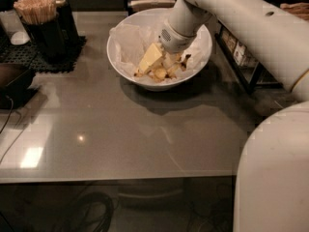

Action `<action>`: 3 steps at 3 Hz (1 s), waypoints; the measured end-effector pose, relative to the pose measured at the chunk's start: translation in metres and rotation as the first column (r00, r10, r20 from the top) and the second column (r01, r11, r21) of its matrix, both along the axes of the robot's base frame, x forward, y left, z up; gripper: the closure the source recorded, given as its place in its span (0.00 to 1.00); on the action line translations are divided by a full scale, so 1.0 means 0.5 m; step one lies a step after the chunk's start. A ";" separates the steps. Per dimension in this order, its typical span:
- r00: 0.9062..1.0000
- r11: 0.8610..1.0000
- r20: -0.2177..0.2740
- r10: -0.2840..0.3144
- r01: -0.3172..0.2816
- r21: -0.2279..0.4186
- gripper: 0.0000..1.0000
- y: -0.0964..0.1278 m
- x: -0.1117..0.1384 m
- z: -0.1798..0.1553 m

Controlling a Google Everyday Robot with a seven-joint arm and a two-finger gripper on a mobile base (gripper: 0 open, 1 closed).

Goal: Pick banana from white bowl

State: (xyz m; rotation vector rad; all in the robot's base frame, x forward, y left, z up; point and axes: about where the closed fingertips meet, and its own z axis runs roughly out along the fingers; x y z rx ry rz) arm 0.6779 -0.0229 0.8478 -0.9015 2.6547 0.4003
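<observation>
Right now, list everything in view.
bowl: one, white, paper-lined, far centre of the table.
banana: at least one, yellow, in the bowl, beside the gripper.
table: one, grey, glossy, across the middle.
sticks: one bundle, tan, far left, in a holder.
holder: one, dark, on the mat.
mat: one, black, far left.
rack: one, dark, right of the bowl.
arm: one, white, reaching in from the right.
gripper: one, white, down inside the bowl.

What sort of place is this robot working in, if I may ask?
Probably an office break-area counter: wooden stir sticks in a black holder, a black mat, and a paper-lined white bowl holding the banana, where the gripper reaches in.
</observation>
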 end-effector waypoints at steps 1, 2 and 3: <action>1.000 1.000 -0.001 -0.006 0.006 -0.004 0.73 -0.004 0.000 -0.003; 1.000 1.000 0.000 -0.016 0.016 -0.004 0.96 -0.012 0.000 -0.006; 1.000 1.000 0.026 -0.008 0.007 0.021 1.00 -0.028 -0.009 0.006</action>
